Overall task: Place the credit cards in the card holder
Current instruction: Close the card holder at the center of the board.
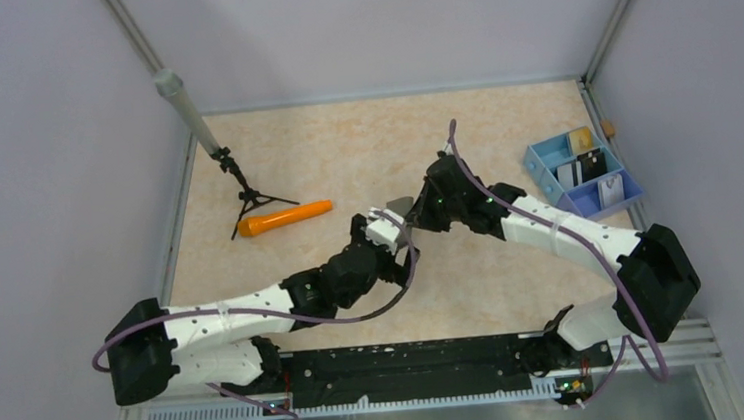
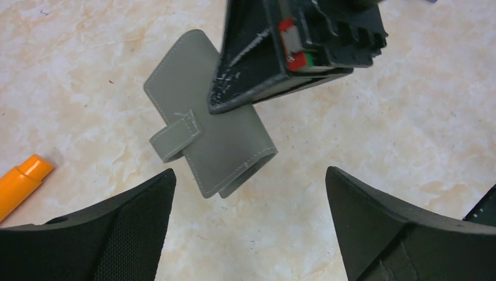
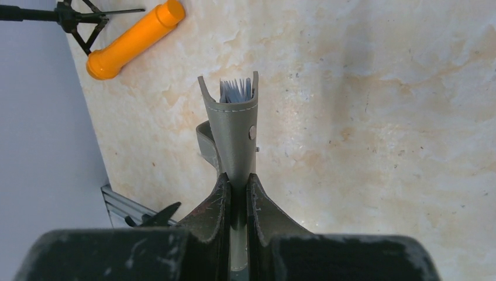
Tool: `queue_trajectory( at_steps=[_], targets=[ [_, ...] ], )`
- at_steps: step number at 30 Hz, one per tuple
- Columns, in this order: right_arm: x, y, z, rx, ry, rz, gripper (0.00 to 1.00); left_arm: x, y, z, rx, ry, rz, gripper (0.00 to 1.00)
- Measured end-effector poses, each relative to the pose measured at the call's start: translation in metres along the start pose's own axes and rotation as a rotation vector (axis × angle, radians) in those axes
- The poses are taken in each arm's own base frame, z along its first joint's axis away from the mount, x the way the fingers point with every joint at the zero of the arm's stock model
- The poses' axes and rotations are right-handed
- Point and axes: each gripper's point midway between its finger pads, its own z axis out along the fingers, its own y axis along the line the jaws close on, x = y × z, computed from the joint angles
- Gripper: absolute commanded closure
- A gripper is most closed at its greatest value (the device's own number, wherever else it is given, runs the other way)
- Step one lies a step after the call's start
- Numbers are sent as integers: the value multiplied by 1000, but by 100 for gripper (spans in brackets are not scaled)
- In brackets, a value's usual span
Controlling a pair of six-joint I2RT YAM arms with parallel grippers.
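The grey card holder (image 1: 400, 208) is held off the table, pinched edge-on in my right gripper (image 1: 416, 209). In the right wrist view the jaws (image 3: 238, 181) are shut on it (image 3: 234, 132), and its light blue lining (image 3: 237, 91) shows at the far end. In the left wrist view the card holder (image 2: 210, 123) hangs closed with its strap tab showing, and the right fingers (image 2: 257, 64) grip its upper edge. My left gripper (image 2: 250, 193) is open and empty just in front of it (image 1: 384, 227). A black credit card (image 1: 590, 165) and white ones (image 1: 566, 175) stand in the tray.
The blue and lilac compartment tray (image 1: 537, 164) sits at the right edge. An orange carrot-shaped stick (image 1: 283, 217) lies left of centre, also in the right wrist view (image 3: 134, 38). A small black tripod (image 1: 246, 195) with a grey pole stands behind it.
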Motion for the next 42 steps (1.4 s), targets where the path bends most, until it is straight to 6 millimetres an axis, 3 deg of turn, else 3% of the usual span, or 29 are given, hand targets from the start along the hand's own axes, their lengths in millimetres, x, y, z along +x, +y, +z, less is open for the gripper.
queue_trajectory(
  at_steps=[3, 7, 12, 16, 18, 19, 20, 24, 29, 33, 36, 42],
  targets=[
    [0, 2, 0, -2, -1, 33, 100, 6, -7, 6, -23, -7, 70, 6],
    [0, 3, -1, -1, 3, 63, 100, 16, 0, 16, -102, 1, 137, 36],
    [-2, 6, -5, -7, -2, 92, 100, 24, 15, 24, -228, 26, 224, 51],
    [-7, 10, -10, -17, -30, 114, 99, 24, 21, 27, -315, 28, 286, 83],
    [-11, 11, -12, -21, -44, 124, 87, 23, 22, 30, -350, 30, 315, 100],
    [-12, 12, -12, -24, -50, 129, 69, 23, 22, 31, -359, 30, 326, 100],
    [-13, 12, -12, -25, -56, 131, 58, 22, 22, 31, -367, 32, 336, 100],
    [-21, 13, -17, -30, -93, 125, 27, 23, 25, 31, -380, 33, 279, 100],
    [-55, 2, -45, -61, -233, 106, 19, 26, 35, 31, -322, 76, 79, 100],
    [-75, -20, -72, -100, -361, 66, 11, 8, 42, 28, -232, 61, -159, 100],
    [-71, -24, -81, -176, -404, -1, 9, -15, 41, 24, -130, 28, -355, 100],
    [-43, -10, -84, -407, -378, -110, 7, -50, 26, 6, 92, -35, -658, 100]
  ],
)
